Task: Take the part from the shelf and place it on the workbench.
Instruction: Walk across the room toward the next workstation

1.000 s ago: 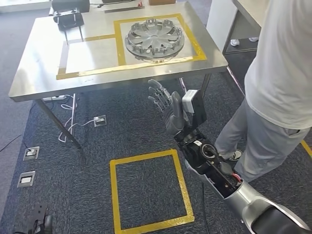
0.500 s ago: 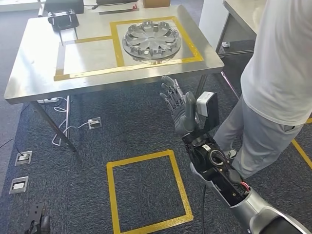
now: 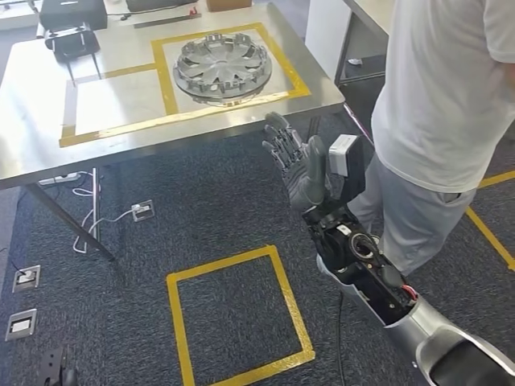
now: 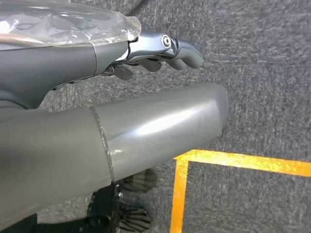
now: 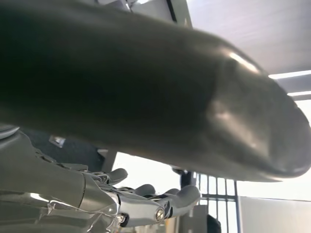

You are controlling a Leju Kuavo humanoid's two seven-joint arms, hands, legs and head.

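The wheel cover (image 3: pixel 222 67) lay flat on the counter (image 3: pixel 36 137), inside the far yellow-taped box; it looked light, stiff and best gripped by its rim. The right hand (image 3: pixel 295 165) hovered near, fingers spread, empty.

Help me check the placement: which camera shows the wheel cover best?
The head view: the wheel cover lies whole inside a yellow-taped square on the workbench. The left wrist view looks at carpet and floor tape, the right wrist view at its own hand and windows.
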